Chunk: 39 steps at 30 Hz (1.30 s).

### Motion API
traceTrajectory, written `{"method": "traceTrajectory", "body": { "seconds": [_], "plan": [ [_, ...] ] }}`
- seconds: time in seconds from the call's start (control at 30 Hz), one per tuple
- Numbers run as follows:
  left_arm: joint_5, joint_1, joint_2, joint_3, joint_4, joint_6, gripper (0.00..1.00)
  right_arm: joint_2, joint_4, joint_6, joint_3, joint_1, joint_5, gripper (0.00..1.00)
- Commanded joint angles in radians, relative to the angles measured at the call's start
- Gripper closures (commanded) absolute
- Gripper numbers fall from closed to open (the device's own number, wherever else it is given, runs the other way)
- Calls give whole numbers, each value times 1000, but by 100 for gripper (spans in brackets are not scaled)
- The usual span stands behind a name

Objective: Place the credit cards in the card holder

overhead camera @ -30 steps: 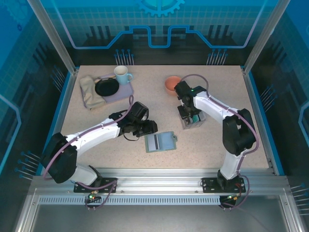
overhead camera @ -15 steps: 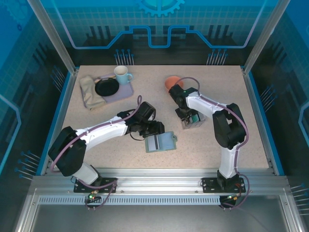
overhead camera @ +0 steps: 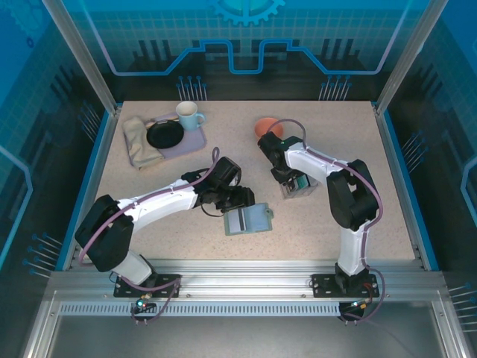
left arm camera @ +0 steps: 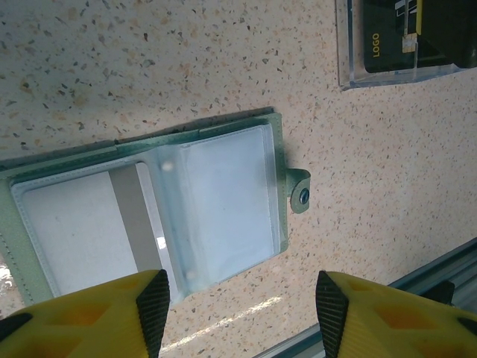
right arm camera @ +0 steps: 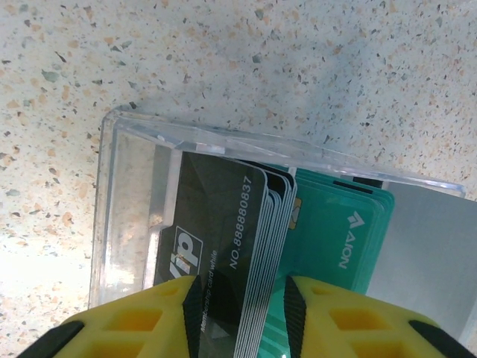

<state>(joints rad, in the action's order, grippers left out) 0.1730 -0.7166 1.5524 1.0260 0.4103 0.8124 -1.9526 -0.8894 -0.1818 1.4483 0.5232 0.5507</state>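
Speckled bench [overhead camera: 335, 149], near side: card holder [left arm camera: 149, 216] lies flat and unfolded. Your left pincer [left arm camera: 240, 291] hangs over it, jaws wide, nothing held. Farther back, credit cards [right arm camera: 223, 216] sit stacked in the clear box [right arm camera: 127, 194]. Your right pincer [right arm camera: 242, 298] straddles the dark ones; can't tell whether it's pinching them.

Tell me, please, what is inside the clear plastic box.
Credit cards in a stack: a black card in front, teal cards behind. Those between show only edges; their faces are covered.
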Motion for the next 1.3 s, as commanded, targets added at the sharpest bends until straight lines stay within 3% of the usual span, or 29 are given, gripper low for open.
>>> {"method": "traceTrajectory", "body": {
  "seconds": [0.0,0.3,0.9,1.03,1.27],
  "plan": [
    [3,-6,9,21,12,2,42,35,-11,2,-3,3,28,64],
    [-2,-5,5,18,17,1,42,53,-12,8,-12,1,26,70],
    [-16,-6,0,14,25,1,43,98,-25,-1,-19,-3,3,93],
    [-17,-5,0,17,30,0,43,129,-47,-13,-10,-5,-32,99],
    [-7,1,-23,11,11,15,42,263,-82,-58,-6,-16,-169,100]
  ]
}}
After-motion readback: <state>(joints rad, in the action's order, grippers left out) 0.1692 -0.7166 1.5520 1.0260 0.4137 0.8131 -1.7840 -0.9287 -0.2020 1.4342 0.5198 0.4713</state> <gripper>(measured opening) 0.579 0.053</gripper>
